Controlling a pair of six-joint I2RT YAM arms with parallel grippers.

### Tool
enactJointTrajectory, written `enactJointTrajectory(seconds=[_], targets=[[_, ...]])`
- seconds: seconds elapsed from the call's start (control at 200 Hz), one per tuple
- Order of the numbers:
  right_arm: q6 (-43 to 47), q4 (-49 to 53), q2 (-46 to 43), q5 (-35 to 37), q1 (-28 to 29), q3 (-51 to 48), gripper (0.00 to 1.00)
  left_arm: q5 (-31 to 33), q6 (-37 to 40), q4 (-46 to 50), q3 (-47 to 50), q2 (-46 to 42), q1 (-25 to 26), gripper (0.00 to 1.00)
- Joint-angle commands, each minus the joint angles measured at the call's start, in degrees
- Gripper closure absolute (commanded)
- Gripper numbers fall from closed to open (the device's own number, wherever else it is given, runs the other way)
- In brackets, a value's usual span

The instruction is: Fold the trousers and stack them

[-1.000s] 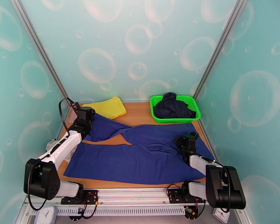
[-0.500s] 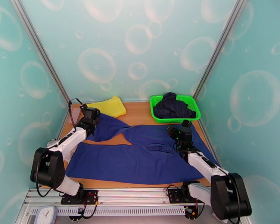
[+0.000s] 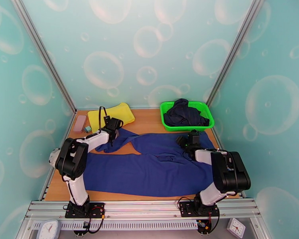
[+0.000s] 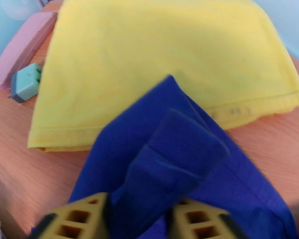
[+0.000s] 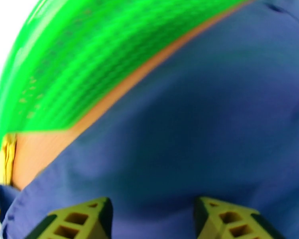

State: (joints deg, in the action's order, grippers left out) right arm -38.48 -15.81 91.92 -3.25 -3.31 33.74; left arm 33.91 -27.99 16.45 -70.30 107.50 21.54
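The royal-blue trousers [image 3: 149, 168] lie spread across the table, waist at the right and legs running left. My left gripper [image 3: 115, 130] is at the far leg's end, just below the yellow cloth [image 3: 111, 113]. In the left wrist view its jaws [image 4: 139, 216] stand apart, with a raised fold of the blue leg [image 4: 173, 156] between them. My right gripper [image 3: 190, 139] hovers low over the waist end beside the green basket [image 3: 162, 113]. In the right wrist view, this gripper [image 5: 151, 220] is open over smooth blue cloth [image 5: 209, 136].
The green basket [image 5: 89, 56] at the back right holds a dark navy garment [image 3: 185, 114]. The folded yellow cloth [image 4: 149, 56] lies at the back left. A pink block [image 4: 22, 48] and a small teal block [image 4: 26, 80] sit beside it near the left wall.
My left gripper moved right along the far leg to beside the yellow cloth, and its jaws parted. My right gripper moved away from me towards the basket.
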Motion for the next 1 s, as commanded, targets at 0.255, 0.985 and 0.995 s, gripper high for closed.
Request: enactJointTrajectory(seconds=[0.255,0.985,0.995], targets=[[-2.6,0.2,-5.9,7.6,-0.9,-3.9,0.41,-6.5,-3.6,3.0,17.1,-18.1,-1.2,0.37],[2.4,-2.1,-16.3,10.1,6.8,-6.0,0.40,-21.9,-27.9,-24.6,42.0,-31.5,2.8,0.36],[2.4,-2.0,-16.3,10.2,6.8,-6.0,0.40,-22.1,-28.1,-24.9,42.0,-31.4,2.8,0.36]])
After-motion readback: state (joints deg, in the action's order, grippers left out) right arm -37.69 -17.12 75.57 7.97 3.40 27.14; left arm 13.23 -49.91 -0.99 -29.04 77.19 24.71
